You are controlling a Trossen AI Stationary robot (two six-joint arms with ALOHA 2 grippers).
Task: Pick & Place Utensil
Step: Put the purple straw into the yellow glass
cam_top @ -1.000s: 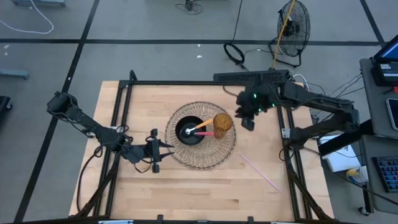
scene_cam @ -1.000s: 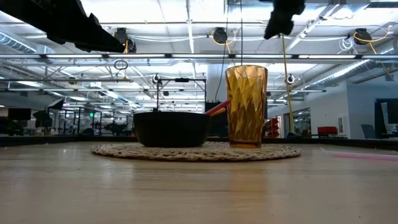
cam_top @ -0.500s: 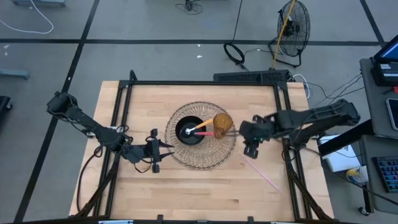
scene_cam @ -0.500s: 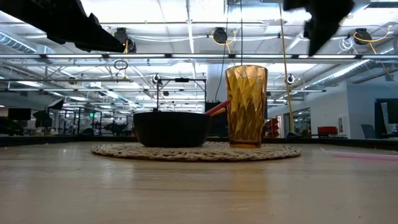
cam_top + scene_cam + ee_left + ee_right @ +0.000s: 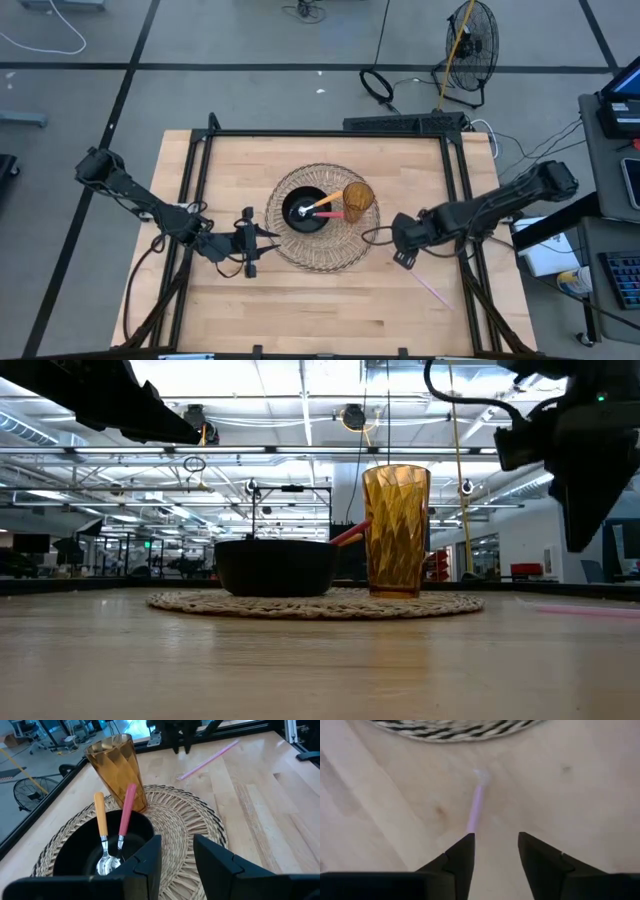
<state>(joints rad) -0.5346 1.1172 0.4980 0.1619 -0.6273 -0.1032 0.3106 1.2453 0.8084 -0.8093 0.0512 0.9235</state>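
A thin pink straw (image 5: 430, 287) lies flat on the wooden table, right of the round woven mat (image 5: 335, 255). On the mat stand a black bowl (image 5: 304, 212) and an amber ribbed glass (image 5: 359, 199). An orange-handled spoon (image 5: 100, 820) and a pink-handled spoon (image 5: 126, 810) rest in the bowl, handles leaning on its rim. My right gripper (image 5: 403, 258) hovers open above the straw's end (image 5: 479, 795) nearest the mat, fingers pointing down, clear of the table in the low view (image 5: 590, 510). My left gripper (image 5: 252, 243) waits open at the mat's left edge.
A black metal frame (image 5: 200, 150) runs along the table's edges. Bare wood lies toward the near edge (image 5: 320, 310) and around the straw. Cables, a fan and a desk stand beyond the table.
My right gripper has swung from the far side, beside the glass, toward the near edge and down. It now hangs low over the straw's end by the mat. The straw, bowl, glass and spoons have stayed put.
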